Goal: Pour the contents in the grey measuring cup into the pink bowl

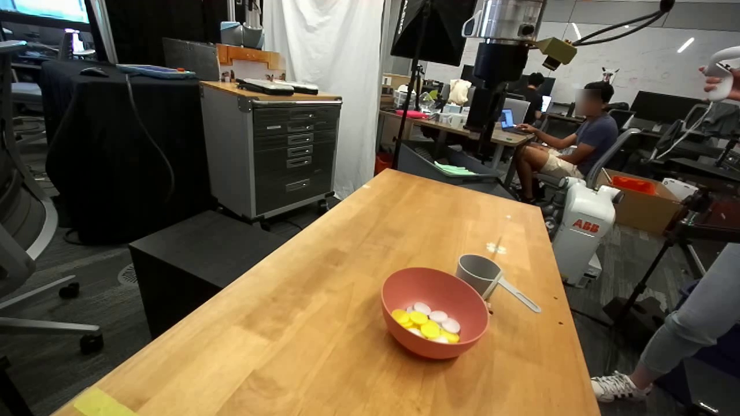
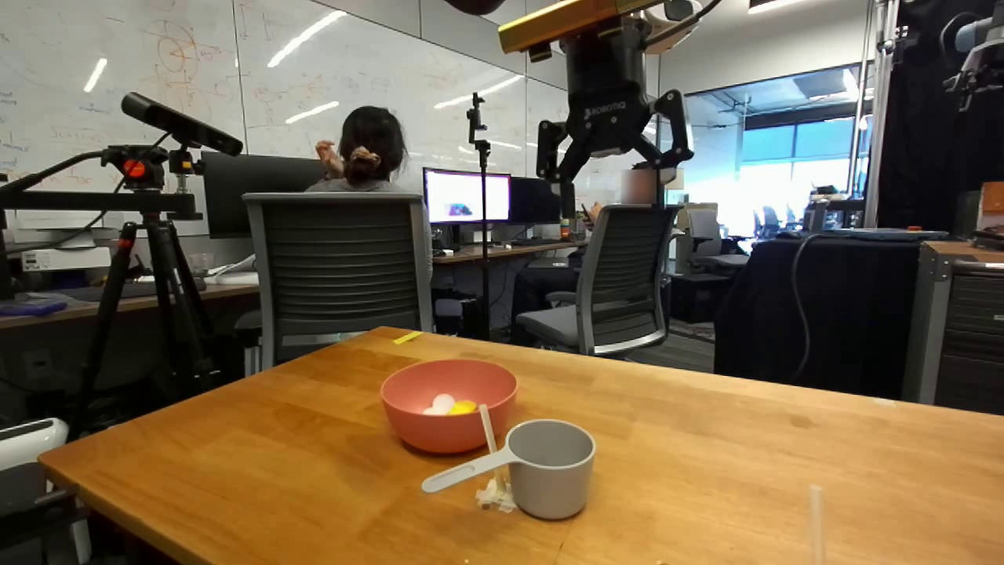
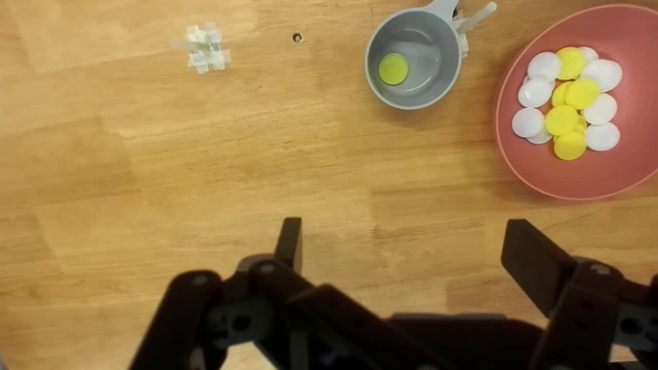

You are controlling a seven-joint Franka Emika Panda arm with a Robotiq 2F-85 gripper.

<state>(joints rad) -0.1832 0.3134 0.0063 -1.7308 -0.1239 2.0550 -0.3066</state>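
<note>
Our gripper [image 3: 404, 230] gapes wide, empty; the grey measuring cup [image 2: 551, 490] stands beside the pink bowl [image 3: 581, 177], handle [image 2: 463, 472] towards the surface's [image 1: 324, 289] nearest edge; we should clasp it squarely, tipping its yellow piece [image 3: 394, 69] in low.

pink bowl [image 3: 636, 110] partly outside wrist view

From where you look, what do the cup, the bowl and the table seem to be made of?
The cup looks like satin grey plastic: smooth, evenly coloured, only soft highlights. The bowl is probably plastic too, matte, judging by its even pink and dull sheen; silicone isn't ruled out. The table seems wooden, perhaps varnished: grain and board seams show, with a faint shine.
</note>
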